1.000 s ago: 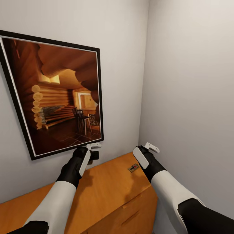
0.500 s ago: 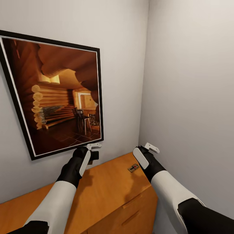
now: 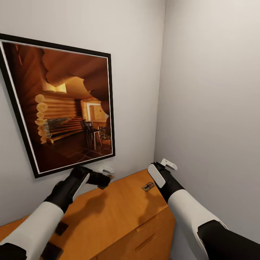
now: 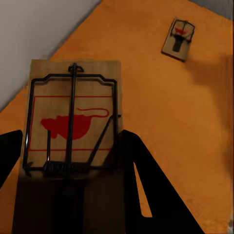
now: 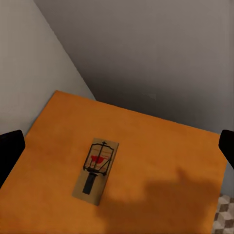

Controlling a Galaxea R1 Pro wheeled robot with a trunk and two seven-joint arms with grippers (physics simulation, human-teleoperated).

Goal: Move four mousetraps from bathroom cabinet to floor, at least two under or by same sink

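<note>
While the left gripper (image 3: 104, 177) hovers over the far part of the cabinet (image 3: 119, 213) top, its dark fingers (image 4: 141, 170) are closed on the near end of a mousetrap (image 4: 73, 119) — the left wrist view shows the wooden board with its black wire frame and red mouse print held flat between them, above the orange surface and close to the grey wall. A second mousetrap (image 3: 148, 186) lies flat on the cabinet top near its far right corner, well apart from the held one; in the right wrist view it (image 5: 96, 168) sits by itself on the bare orange wood, with its red mark toward the wall corner. The right gripper (image 3: 163, 170) hangs above and just right of that trap — not touching it — with its white-padded fingers spread wide. A large black-framed picture (image 3: 61, 104) of a log-cabin interior hangs tilted on the left wall, right behind the left gripper. Drawer fronts (image 3: 148, 231) show on the cabinet's near right face. A small patch of cube-patterned floor tile (image 5: 224, 214) appears past the cabinet's edge in the right wrist view.
</note>
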